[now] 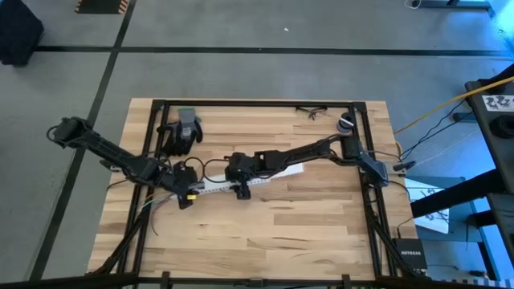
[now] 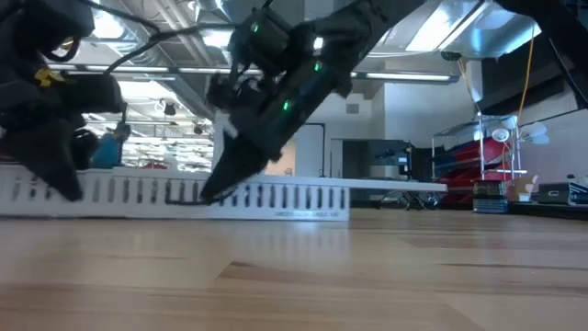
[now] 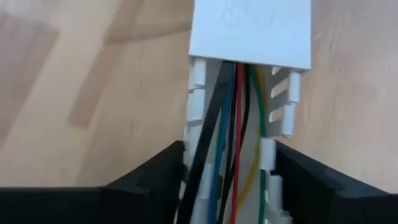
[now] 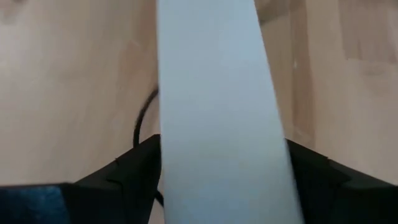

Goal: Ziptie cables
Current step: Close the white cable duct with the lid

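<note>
Wooden table [image 1: 265, 233] w/ black frame takes up the centre-bottom of the overhead view. Two dark arms meet just left of centre: left arm reaches in from 10 o'clock, right arm from 2 o'clock. White slotted channel [image 2: 303, 197] lies across the middle, cover strip [image 4: 217, 112] on its right portion. Right gripper [image 1: 241, 186] is down on the channel near centre, fingers [image 4: 124, 171] either side of the cover, set wide & straddling it; can't tell if they press it. Left gripper [image 1: 185, 195] sits at the channel's 9 o'clock end, fingers [image 3: 155, 171] flanking the slotted walls at medium width. Cables [image 3: 233, 143], red, green, blue, yellow & black, run along inside the channel between the left fingers & under the cover. Dark glove [image 1: 183, 128] lies at 11 o'clock.
</note>
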Motion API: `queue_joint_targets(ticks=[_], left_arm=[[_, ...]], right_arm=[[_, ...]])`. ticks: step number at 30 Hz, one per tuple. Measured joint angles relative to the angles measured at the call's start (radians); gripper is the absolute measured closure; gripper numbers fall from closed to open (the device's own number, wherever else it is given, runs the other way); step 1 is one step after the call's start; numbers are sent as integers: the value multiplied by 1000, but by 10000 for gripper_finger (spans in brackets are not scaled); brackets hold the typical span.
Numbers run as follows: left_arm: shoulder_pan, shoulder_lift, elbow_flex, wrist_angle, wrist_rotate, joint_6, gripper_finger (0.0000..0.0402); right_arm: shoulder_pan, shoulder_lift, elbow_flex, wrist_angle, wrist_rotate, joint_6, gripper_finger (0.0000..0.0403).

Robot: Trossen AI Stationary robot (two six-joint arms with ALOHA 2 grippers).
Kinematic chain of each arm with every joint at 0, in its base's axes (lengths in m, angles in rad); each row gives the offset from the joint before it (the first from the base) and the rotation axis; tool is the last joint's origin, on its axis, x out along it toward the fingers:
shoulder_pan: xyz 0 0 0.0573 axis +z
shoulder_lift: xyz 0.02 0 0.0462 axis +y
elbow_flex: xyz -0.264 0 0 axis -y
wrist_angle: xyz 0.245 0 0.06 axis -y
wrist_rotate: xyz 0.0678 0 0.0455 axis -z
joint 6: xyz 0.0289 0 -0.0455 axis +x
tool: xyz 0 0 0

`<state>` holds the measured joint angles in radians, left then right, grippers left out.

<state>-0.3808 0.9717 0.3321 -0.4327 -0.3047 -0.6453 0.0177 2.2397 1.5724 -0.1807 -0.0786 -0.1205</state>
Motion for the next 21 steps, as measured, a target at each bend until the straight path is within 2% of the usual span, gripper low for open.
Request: queue_joint_targets(ticks=[3,7,10,15,21], left_arm=[[30,0,0,49,-6,54,211],[52,0,0,73,-11,81,210],[67,1,0,104,-19,97,204],[82,12,0,150,-24,103,202],[81,45,0,159,-30,104,201]], right_arm=[[0,-40,0,-40,-21,-24,128],[-1,-57,1,-63,-22,-59,128],[-2,-58,1,-22,-27,-69,127],[0,-15,4,144,-38,-74,126],[-9,19,4,152,-45,-96,129]])
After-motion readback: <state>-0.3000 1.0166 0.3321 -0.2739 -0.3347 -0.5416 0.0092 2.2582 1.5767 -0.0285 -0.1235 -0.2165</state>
